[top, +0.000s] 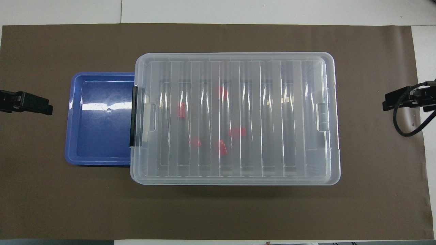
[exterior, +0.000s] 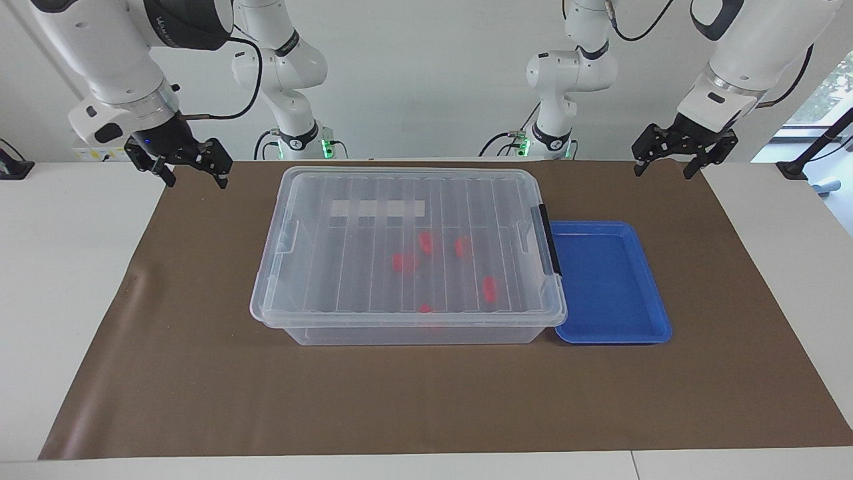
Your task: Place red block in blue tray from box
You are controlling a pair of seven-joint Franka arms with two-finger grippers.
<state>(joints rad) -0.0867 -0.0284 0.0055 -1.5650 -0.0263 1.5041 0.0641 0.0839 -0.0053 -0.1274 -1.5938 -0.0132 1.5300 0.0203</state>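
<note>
Brown mat [exterior: 200, 387] covers the desk; on it stands the box [exterior: 408, 253], lid on and black latch [exterior: 550, 239] closed, with the blue tray [exterior: 610, 283] touching its latch end. Several red blocks lie inside, one red block [exterior: 489, 287] nearest the tray. Left end effector [exterior: 668, 161] and right end effector [exterior: 194, 172] hang spread wide, empty, over the mat's ends. Risk: reaching before unlatching would strike the lid; lifting could shove the tray.
</note>
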